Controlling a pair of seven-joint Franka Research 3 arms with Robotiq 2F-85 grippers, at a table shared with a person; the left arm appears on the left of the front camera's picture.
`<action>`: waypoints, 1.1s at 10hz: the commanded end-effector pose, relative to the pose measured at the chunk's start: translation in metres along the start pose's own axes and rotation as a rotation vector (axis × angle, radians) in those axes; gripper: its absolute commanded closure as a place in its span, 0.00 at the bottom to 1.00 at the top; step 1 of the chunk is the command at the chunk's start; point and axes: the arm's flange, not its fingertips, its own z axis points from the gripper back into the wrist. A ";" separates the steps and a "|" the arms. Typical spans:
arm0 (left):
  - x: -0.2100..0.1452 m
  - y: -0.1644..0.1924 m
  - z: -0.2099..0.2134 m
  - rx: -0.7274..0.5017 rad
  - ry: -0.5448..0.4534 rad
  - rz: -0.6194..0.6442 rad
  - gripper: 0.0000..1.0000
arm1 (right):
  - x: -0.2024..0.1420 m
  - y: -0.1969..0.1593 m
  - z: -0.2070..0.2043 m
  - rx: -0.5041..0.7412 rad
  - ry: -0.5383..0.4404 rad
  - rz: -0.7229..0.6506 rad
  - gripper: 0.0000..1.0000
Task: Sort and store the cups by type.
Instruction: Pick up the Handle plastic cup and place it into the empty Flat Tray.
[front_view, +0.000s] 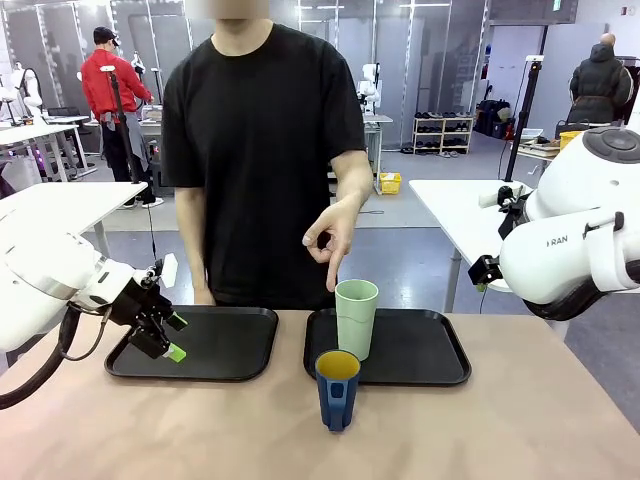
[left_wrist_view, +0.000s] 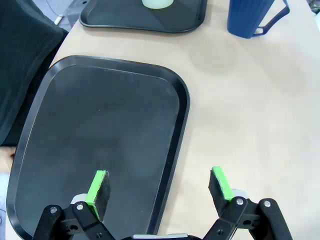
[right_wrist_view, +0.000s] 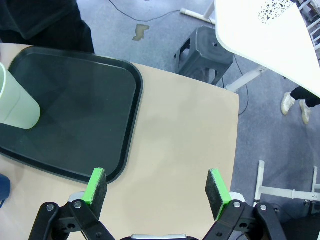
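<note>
Where tumbler (right_wrist_view: 17, 107) tops tray (right_wrist_view: 95, 95), sliver probably tray (right_wrist_view: 3, 189)

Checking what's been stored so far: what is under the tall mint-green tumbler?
The mint-green tumbler stands upright on the right-hand black tray, in its left part in the front view. Its base covers that patch, so anything beneath it is hidden.

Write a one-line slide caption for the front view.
Person's hand points at the green tumbler on a tray; blue mug stands on the table nearby.
</note>
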 end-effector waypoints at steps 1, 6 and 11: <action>0.002 0.001 0.001 0.004 -0.002 -0.009 0.00 | 0.001 0.000 -0.001 -0.004 -0.001 0.009 0.00; 0.002 0.001 0.001 0.004 -0.002 -0.009 0.00 | 0.001 0.000 -0.001 -0.004 -0.001 0.009 0.00; 0.002 0.001 0.001 0.004 -0.002 -0.009 0.00 | -0.006 -0.006 0.022 0.072 0.041 0.510 0.00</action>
